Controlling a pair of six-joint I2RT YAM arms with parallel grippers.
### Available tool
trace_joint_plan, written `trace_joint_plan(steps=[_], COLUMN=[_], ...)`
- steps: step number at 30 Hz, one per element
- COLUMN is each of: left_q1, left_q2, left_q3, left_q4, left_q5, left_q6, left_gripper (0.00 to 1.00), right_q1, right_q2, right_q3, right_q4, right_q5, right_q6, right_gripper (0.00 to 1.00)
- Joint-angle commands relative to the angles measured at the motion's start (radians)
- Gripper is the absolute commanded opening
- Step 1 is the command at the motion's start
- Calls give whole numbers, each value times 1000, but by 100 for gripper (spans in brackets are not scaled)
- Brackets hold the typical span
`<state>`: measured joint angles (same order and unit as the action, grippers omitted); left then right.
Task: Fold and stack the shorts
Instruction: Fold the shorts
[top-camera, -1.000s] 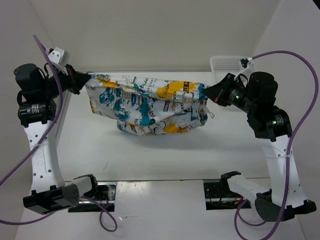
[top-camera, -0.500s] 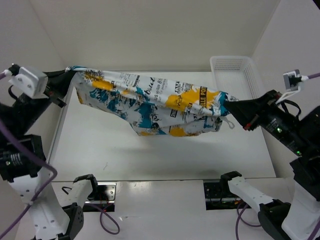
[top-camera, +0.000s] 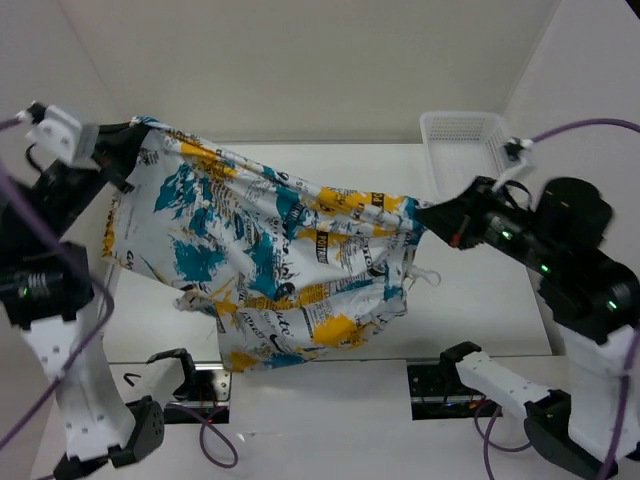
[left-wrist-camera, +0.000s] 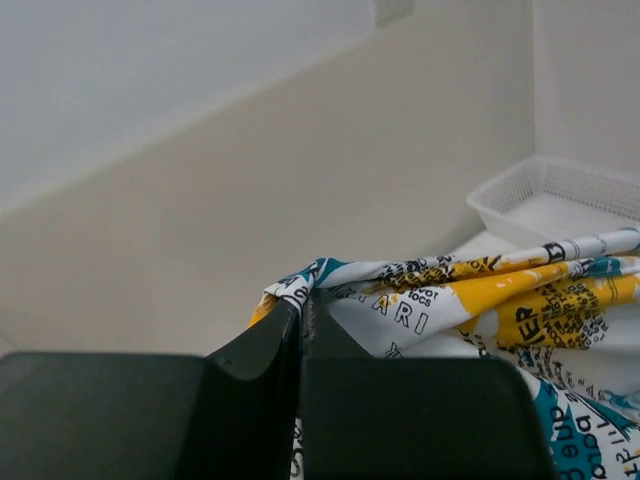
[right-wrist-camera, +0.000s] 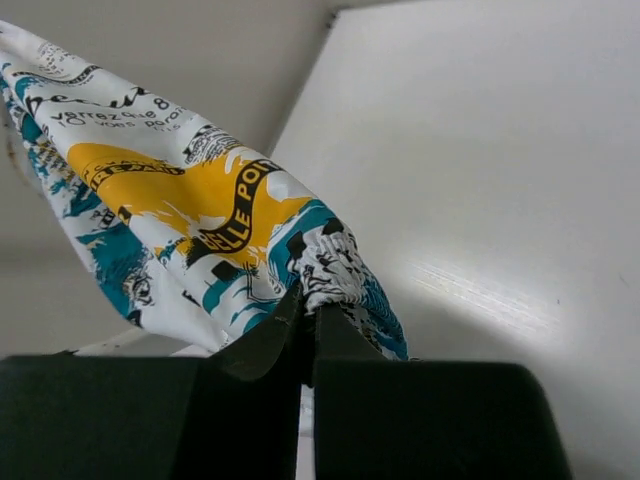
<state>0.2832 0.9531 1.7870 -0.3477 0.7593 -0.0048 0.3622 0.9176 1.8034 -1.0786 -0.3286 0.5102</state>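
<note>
View from above: the shorts (top-camera: 270, 260), white cloth printed with teal and orange-yellow patches and small dark lettering, hang spread between the two arms over the white table (top-camera: 480, 310). The left gripper (top-camera: 128, 140), at the upper left, is clenched on the outer corner of a leg hem. The right gripper (top-camera: 425, 215), at the middle right and lower in the picture, is clenched on a corner of the waistband. The outer side edge of the shorts runs in a slanted line between them, and the rest of the cloth drapes down toward the near edge, its lowest fold close to the arm bases – whether it touches the table cannot be told. A thin white drawstring (top-camera: 425, 275) dangles just below the right gripper. A white mesh basket (top-camera: 460, 135) sits at the far right corner, apart from the cloth.

Left wrist view: the left gripper (left-wrist-camera: 303, 312) has its dark fingers pressed together, a bunched corner of the shorts (left-wrist-camera: 480, 300) pinched at their tips. The cloth trails off to the right. The basket (left-wrist-camera: 560, 195) shows behind it, by the wall.

Right wrist view: the right gripper (right-wrist-camera: 308, 302) is likewise closed tight – the gathered waistband edge of the shorts (right-wrist-camera: 190, 210) is caught between its fingers, and the cloth stretches away to the upper left above the table (right-wrist-camera: 480, 150).
</note>
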Motion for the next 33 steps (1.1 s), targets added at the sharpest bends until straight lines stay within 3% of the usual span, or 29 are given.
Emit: trace_joint_plan(steps=[1, 5, 10, 14, 20, 24, 31, 33], left_q1=[-12, -27, -27, -27, -27, -47, -56, -56], left_q2=[154, 300, 558, 682, 835, 820, 523, 448], left_q3=[-136, -218, -224, -210, -107, -122, -329, -447], left_q4=[49, 101, 118, 179, 179, 170, 87, 78], left_q5=[-32, -26, -44, -54, -43, -23, -2, 8], left_q6=[5, 5, 5, 5, 5, 5, 5, 5], left_gripper=[0, 0, 0, 0, 0, 0, 0, 0], right_q1=[18, 9, -74, -98, -120, -120, -111, -111], right_q2=[113, 246, 461, 690, 987, 1063, 934, 899], right_q3=[-159, -387, -472, -367, -72, 10, -131, -173], right_q4=[190, 357, 610, 687, 636, 608, 597, 597], right_q5=[76, 66, 47, 56, 40, 20, 11, 11], right_q6=[71, 44, 25, 14, 1, 11, 22, 22], right_gripper=[0, 0, 0, 0, 0, 0, 0, 0])
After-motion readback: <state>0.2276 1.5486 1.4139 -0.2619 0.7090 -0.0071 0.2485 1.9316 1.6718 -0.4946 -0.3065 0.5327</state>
